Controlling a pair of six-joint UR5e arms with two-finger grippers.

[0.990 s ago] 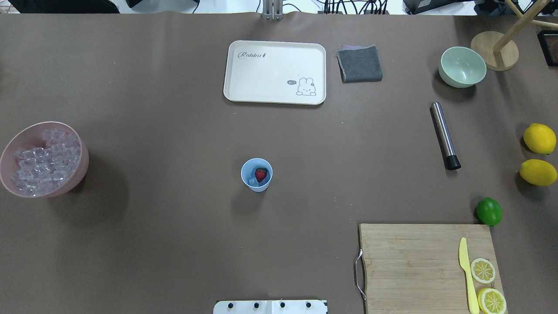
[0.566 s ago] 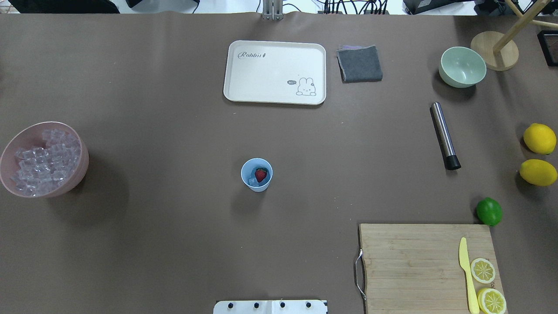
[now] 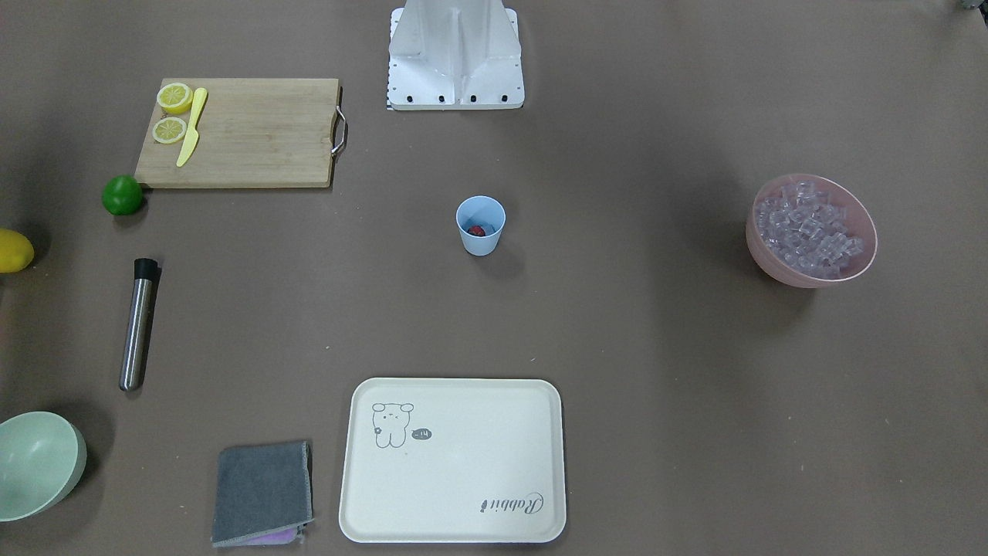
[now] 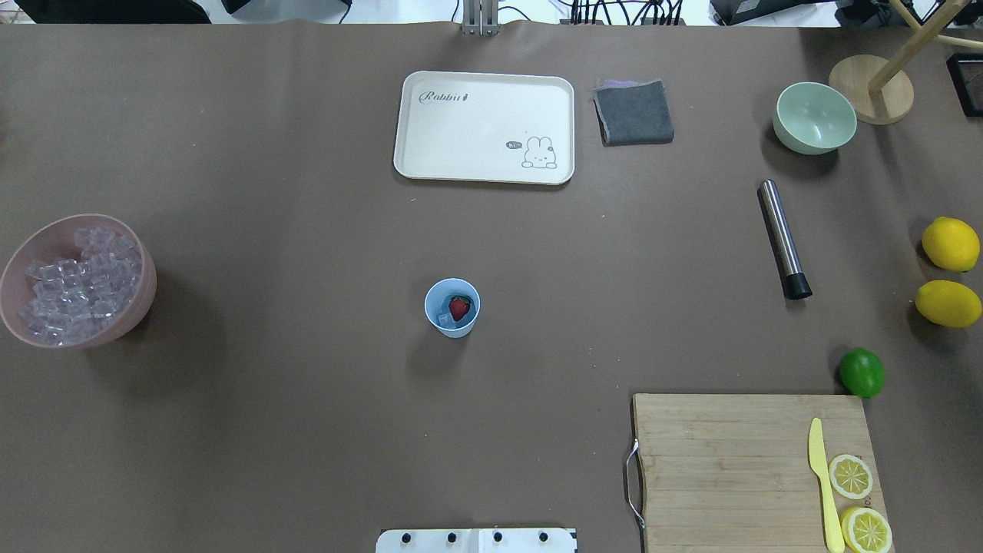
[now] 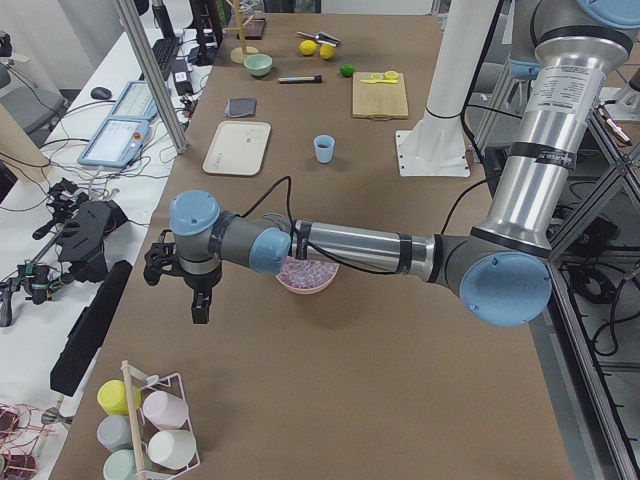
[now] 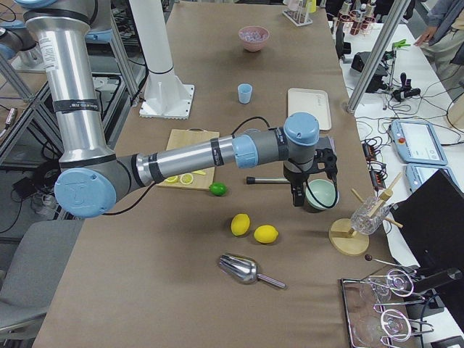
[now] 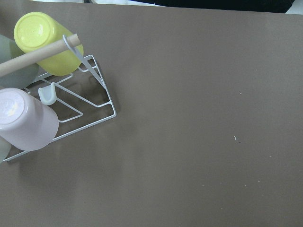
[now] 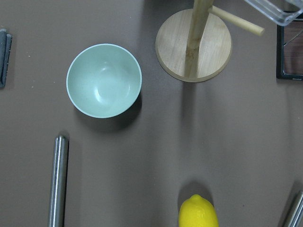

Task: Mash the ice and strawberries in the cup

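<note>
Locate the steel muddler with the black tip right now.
In the overhead view the muddler lies flat on the robot's right side, between the pale green bowl farther out and the lime nearer the base.

Light blue cup point(image 4: 452, 308), red strawberry point(image 4: 459, 308), pink bowl point(image 4: 146, 288)

robot lab — teach pendant point(image 5: 113, 135), cables point(image 4: 622, 11), aluminium post point(image 5: 152, 75) beside the table point(image 5: 400, 400).

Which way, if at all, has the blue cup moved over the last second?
No. In the overhead view the cup sits at the same spot, its gap to the tray beyond it and the cutting board unchanged.
</note>
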